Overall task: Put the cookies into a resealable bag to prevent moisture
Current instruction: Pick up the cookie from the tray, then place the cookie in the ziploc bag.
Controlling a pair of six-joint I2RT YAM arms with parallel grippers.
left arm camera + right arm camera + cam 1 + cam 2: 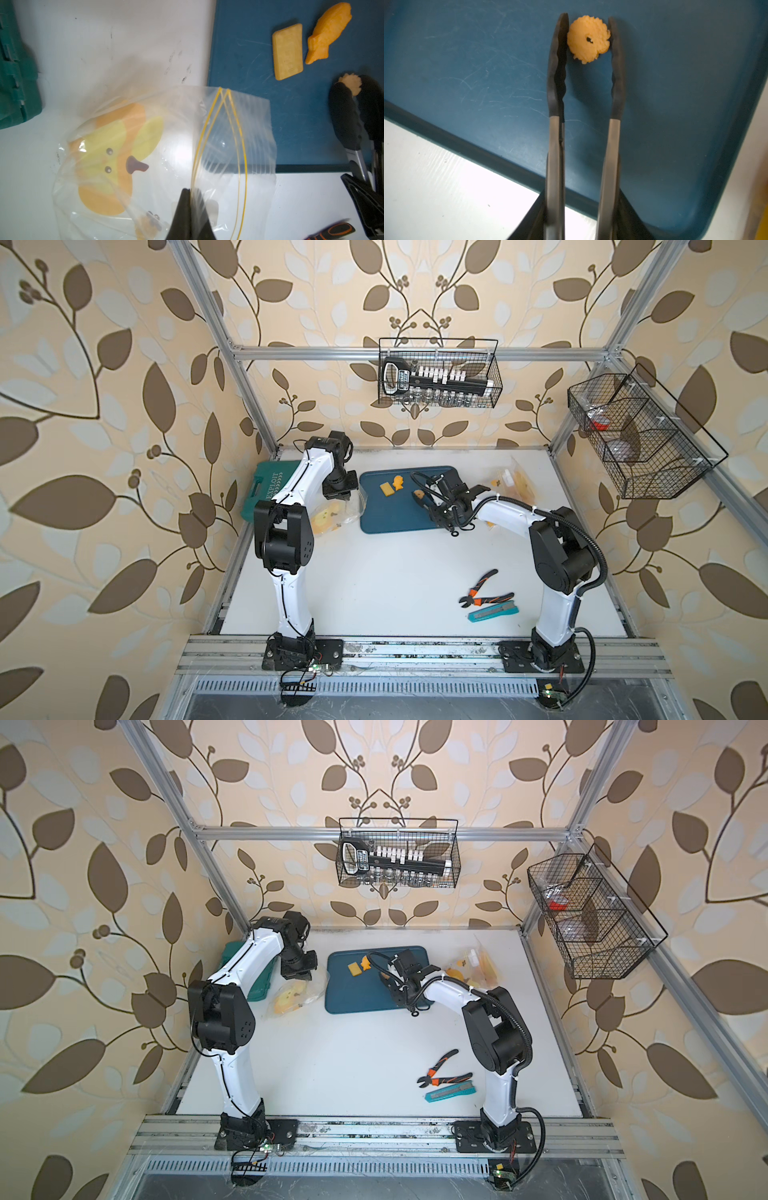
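Note:
A clear resealable bag [145, 155] with a yellow duck print lies left of the blue tray [386, 518], its yellow zip mouth gaping toward the tray. My left gripper [190, 207] is shut on the bag's rim. No cookies lie inside the bag [149, 224]. My right gripper [581, 212] is shut on black-tipped metal tongs [554, 145]. The tong tips touch both sides of a round flower cookie [588, 39] lying on the tray. A rectangular yellow cookie [287, 54] and an orange fish cookie [328, 33] lie further back on the tray.
A green tool case [270, 489] sits at the far left behind the bag. More printed bags [515, 481] lie at the back right. Orange-handled pliers [484, 593] and a teal utility knife [492, 612] lie front right. Wire baskets [440, 373] hang on the frame.

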